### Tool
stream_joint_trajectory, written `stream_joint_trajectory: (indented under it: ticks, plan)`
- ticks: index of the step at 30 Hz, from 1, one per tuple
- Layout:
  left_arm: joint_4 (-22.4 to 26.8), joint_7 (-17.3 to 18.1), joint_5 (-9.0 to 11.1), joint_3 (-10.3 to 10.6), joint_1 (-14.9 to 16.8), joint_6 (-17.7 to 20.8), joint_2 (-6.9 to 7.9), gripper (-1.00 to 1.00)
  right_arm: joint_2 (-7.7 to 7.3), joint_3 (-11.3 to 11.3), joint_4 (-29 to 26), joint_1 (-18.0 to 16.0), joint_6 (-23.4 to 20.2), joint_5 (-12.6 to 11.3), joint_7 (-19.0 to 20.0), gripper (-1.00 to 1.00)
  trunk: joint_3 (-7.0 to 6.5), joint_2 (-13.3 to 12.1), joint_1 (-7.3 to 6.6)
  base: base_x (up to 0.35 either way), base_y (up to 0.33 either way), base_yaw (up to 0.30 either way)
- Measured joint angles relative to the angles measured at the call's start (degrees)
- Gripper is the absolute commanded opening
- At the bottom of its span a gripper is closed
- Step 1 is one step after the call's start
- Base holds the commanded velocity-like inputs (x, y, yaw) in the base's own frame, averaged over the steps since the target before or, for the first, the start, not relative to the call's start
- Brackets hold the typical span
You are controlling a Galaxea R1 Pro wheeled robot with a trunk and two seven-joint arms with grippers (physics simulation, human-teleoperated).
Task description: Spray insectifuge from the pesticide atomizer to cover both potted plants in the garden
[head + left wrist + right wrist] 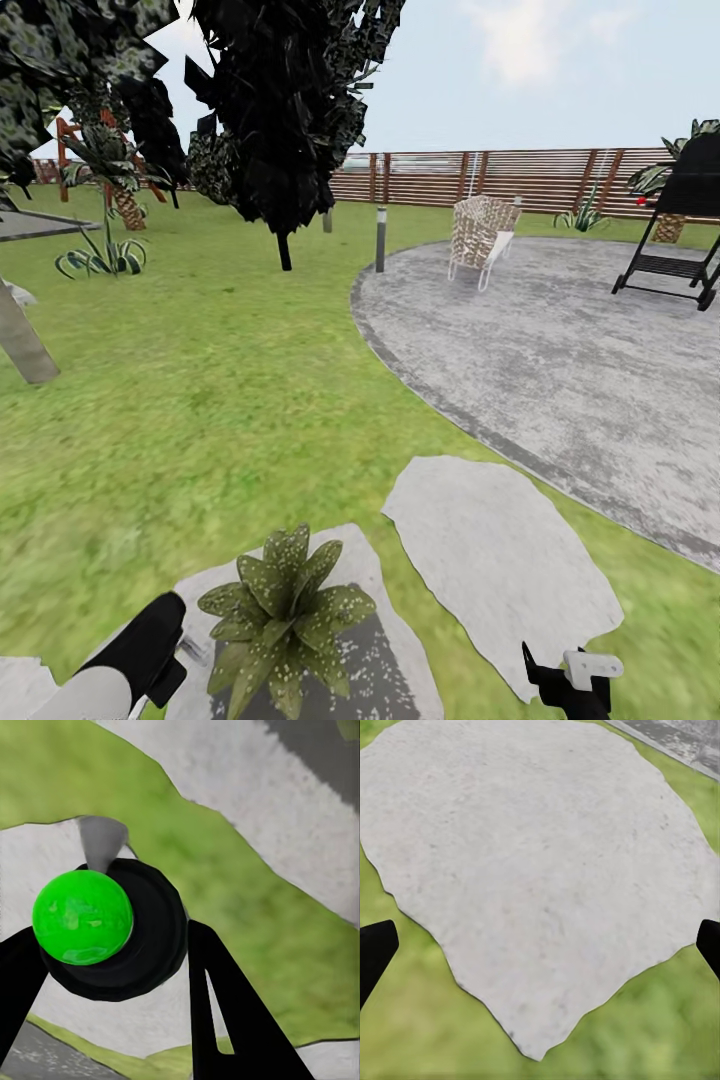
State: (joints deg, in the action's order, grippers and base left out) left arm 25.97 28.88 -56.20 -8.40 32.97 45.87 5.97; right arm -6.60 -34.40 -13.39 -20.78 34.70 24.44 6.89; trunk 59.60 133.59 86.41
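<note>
One low potted rosette of broad green leaves (285,615) dotted with whitish specks (262,578) stands on a flat grey stepping stone (375,655), beside a second stone (500,570). The left gripper (112,945) pinches a dark atomizer with a bright green cap (84,916), its pale nozzle (101,840) pointing away from the camera. The right gripper's (540,945) fingers are spread.

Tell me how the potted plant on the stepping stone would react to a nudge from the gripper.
The potted plant sits low and wide, so it probably slides on the stepping stone rather than tipping. Its broad thin leaves would likely bend first. Weight cannot be judged from here.
</note>
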Motion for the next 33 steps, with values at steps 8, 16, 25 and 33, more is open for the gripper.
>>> stream_joint_trajectory:
  ticks: [8, 16, 25, 33]
  plan:
    - [0.3, 0.0, 0.1, -0.1, -0.3, 0.0, 0.02, -1.00, 0.01, 0.0, 0.0, 0.0, 0.0, 0.0, 0.0, 1.00, 0.00, 0.0, -0.01, 0.099, 0.133, 0.000]
    - [0.4, -0.1, 0.2, -0.1, 0.0, -0.1, -0.27, -1.00, 0.02, 0.0, 0.0, 0.0, 0.0, 0.0, 0.0, 1.00, 0.00, 0.0, 0.01, -0.032, -0.111, 0.000]
    - [0.6, 0.3, 0.2, -0.1, 0.9, 0.0, -0.34, -1.00, 0.00, 0.0, 0.0, 0.0, 0.0, 0.0, 0.0, 1.00, 0.00, 0.0, 0.00, -0.026, -0.035, 0.000]
    - [-0.3, 0.4, 0.3, 0.5, 4.0, 0.1, -0.79, -1.00, 0.00, 0.0, 0.0, 0.0, 0.0, 0.0, 0.0, 1.00, 0.00, 0.0, 0.00, 0.000, 0.000, 0.000]
